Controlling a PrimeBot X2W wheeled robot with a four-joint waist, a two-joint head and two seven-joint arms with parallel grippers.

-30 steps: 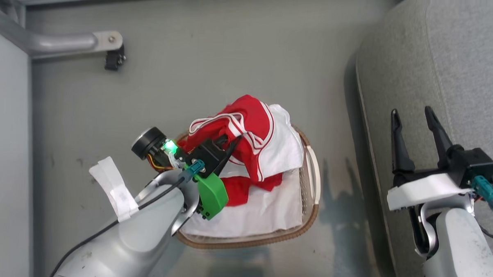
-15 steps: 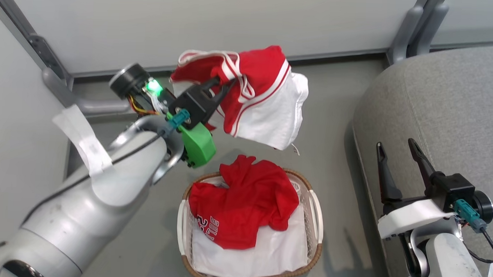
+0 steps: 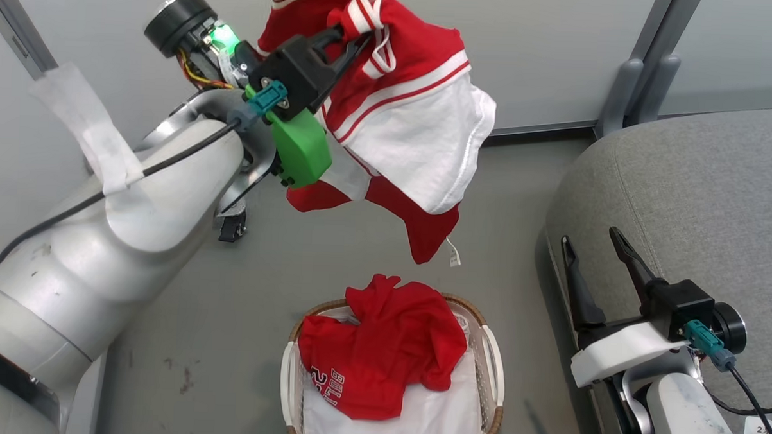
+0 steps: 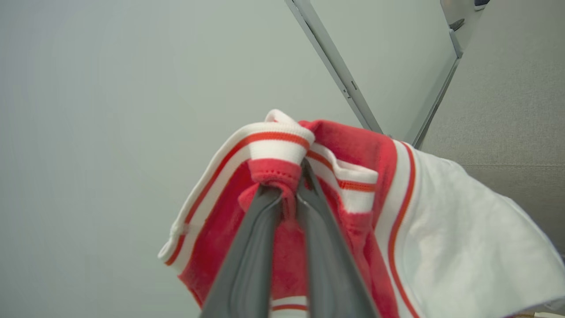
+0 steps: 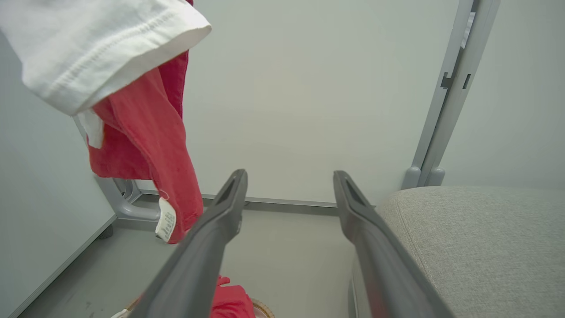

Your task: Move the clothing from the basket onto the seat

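Note:
My left gripper [image 3: 355, 41] is shut on a red and white garment [image 3: 415, 121] with striped trim, held high in the air above the floor; the wrist view shows the fingers pinching its striped band [image 4: 282, 176]. The garment's tail [image 5: 145, 145] hangs at the upper left of the right wrist view. A red jersey [image 3: 381, 352] with lettering lies in the white basket [image 3: 493, 368] with its brown woven rim, low in the head view. My right gripper [image 3: 590, 246] stands open and empty at the left edge of the grey seat [image 3: 701, 202].
A white liner sheet [image 3: 443, 418] lies under the jersey in the basket. Pale partition walls with grey metal posts [image 3: 645, 72] stand behind. The floor [image 3: 294, 259] is grey between basket and wall. The seat [image 5: 481, 243] rises to the right of my right gripper.
My left gripper has lifted the red and white garment out of the basket and up high, uncovering the red jersey. The head camera has tilted up. The right gripper stays open.

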